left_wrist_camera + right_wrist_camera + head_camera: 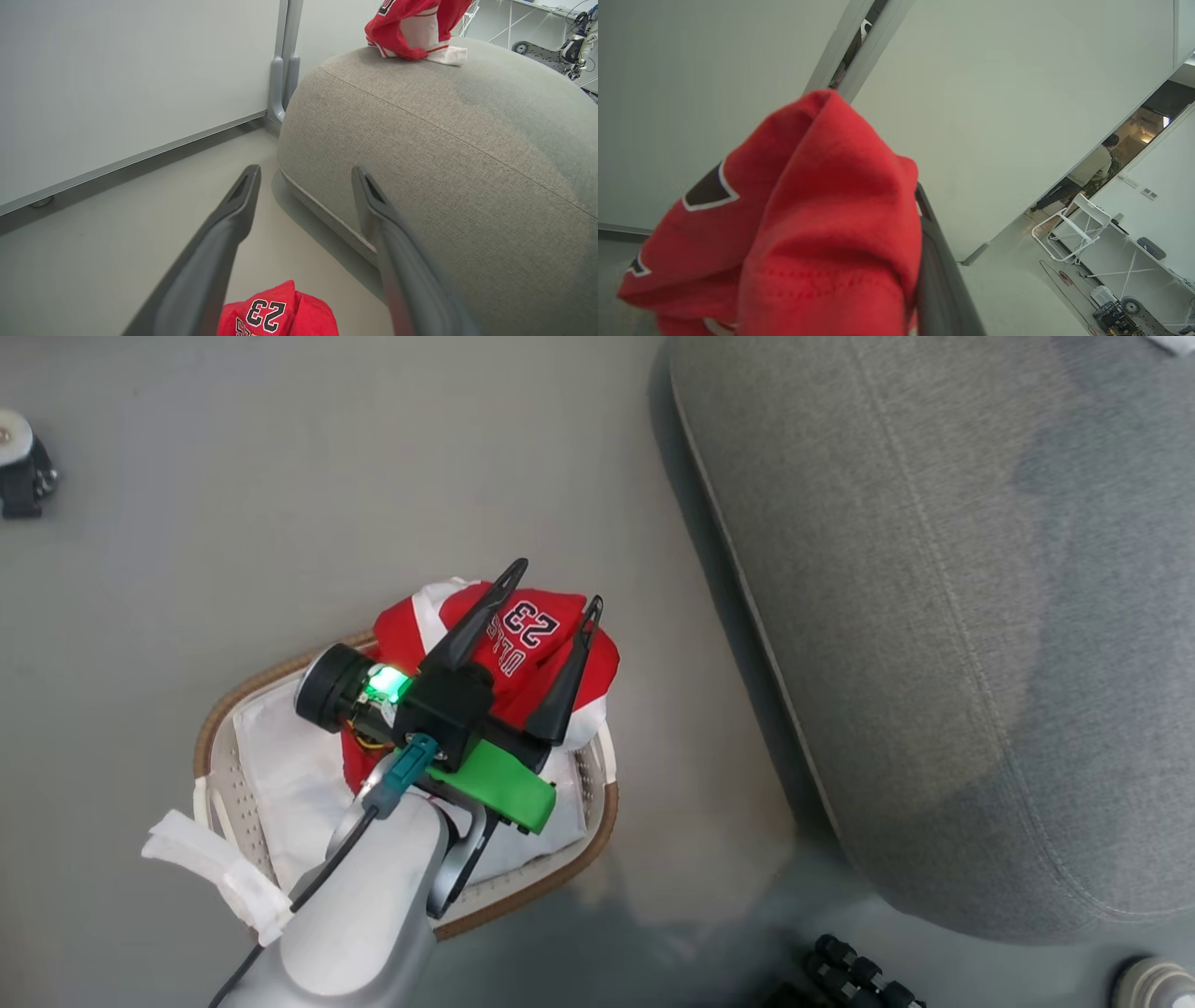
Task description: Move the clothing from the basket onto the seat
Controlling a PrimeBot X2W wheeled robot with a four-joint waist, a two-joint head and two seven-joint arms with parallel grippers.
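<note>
While the left gripper [557, 583] gapes above the basket's [207, 733] jersey [527, 627] — sofa [934, 616] nearby — the right gripper [920, 198] clamps another jersey [822, 224].

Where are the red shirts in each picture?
Head view: the number 23 garment lies in the basket, under the open left gripper.
Left wrist view: it is bottom centre; a second red garment rests on the sofa, top.
Right wrist view: the second red garment hangs left of centre, against a finger.
Landmark: the grey sofa, right side of head and left wrist views.
</note>
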